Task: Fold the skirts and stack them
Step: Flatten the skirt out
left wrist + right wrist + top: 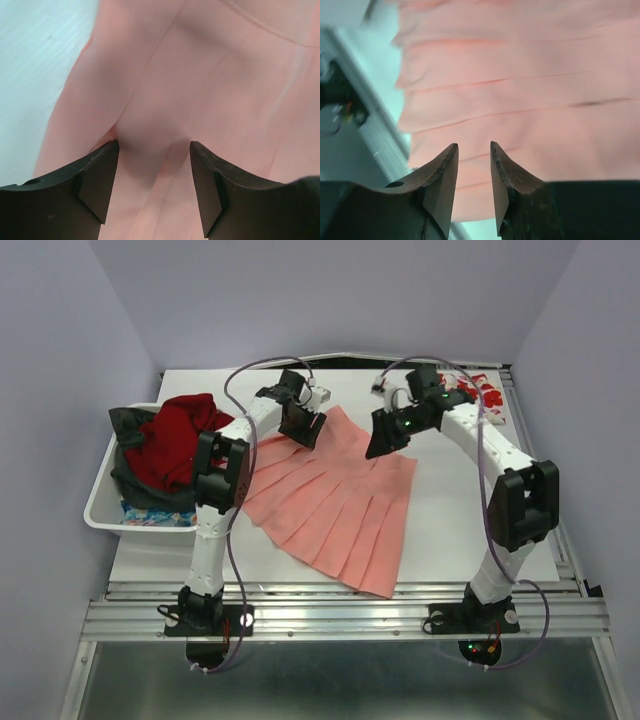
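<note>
Bare table [455,530] lies open right of the pink skirt [335,505]. The bin [97,490] blocks the left edge; the left arm [250,425] and right arm [480,440] crowd the skirt's far end; a floral skirt [482,392] fills the far-right corner

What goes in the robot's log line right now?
pink skirt: spread out, unfolded | left gripper: open above it | right gripper: open by its edge

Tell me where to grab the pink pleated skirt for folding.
Probably pinch the salmon-pink skirt at both corners of its narrow waist edge, from straight above: it lies flat, fanned out, with left pincer and right pincer open over that end.
</note>
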`<state>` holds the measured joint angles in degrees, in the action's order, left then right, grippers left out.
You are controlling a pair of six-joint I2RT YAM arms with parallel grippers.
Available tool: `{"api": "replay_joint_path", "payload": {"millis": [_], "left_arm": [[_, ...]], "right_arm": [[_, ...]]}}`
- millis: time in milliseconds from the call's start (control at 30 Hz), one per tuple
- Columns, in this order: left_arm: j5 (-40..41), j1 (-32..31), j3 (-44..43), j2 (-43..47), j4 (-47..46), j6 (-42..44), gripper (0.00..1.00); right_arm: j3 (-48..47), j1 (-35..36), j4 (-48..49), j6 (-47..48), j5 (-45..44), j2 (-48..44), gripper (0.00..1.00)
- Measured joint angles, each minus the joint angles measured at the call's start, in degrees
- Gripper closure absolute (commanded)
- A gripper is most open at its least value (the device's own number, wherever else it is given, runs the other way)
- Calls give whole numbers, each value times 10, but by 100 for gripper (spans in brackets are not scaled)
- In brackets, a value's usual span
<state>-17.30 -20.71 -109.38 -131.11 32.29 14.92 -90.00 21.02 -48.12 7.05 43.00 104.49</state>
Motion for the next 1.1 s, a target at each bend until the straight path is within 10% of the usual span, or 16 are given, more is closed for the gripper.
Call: {"api": "replay_joint_path", "payload": {"millis": [200, 600, 800, 1100], "left_arm": [[0, -44, -24, -19, 7, 30, 26], [-13, -48, 95, 153, -61, 45, 22], [-14, -48, 180, 216, -78, 47, 22], [-19, -49, 247, 225, -76, 38, 29]], "right_arm": [[-41, -98, 31, 44, -193, 2, 61], [6, -72, 39, 107, -276, 110, 56], [52, -79, 47, 119, -288, 110, 99], [120, -79, 49, 106, -272, 70, 99]]}}
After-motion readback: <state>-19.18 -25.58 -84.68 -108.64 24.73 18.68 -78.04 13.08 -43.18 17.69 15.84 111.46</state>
